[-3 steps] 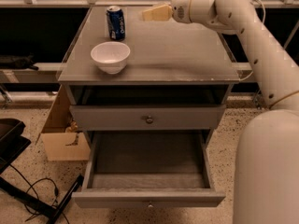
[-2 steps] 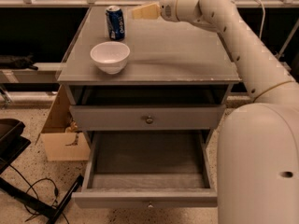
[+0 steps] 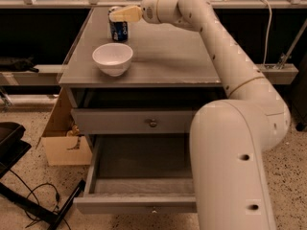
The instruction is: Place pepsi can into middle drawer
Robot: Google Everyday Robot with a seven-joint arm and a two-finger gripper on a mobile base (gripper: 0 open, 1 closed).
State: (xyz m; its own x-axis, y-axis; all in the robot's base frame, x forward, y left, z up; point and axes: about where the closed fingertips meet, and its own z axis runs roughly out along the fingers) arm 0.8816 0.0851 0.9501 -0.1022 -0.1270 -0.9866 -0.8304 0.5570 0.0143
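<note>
The pepsi can (image 3: 118, 30) stands upright at the back left of the grey cabinet top (image 3: 168, 56). It is blue with a silver top. My gripper (image 3: 120, 14) with its pale yellow tips is at the can's top, reaching in from the right and covering the can's upper part. The middle drawer (image 3: 136, 163) is pulled out below, and its flat tray holds nothing. It is low and in front of the cabinet, far under the can.
A white bowl (image 3: 112, 58) sits on the cabinet top just in front of the can. The upper drawer front (image 3: 120, 121) with a knob (image 3: 152, 123) is shut. A cardboard box (image 3: 64, 140) and black gear with cables (image 3: 19, 176) lie on the floor at left. My arm (image 3: 230, 80) crosses the right side.
My gripper has moved left along the back of the cabinet top, from right of the can to the can's top. The can, bowl and drawers have not moved.
</note>
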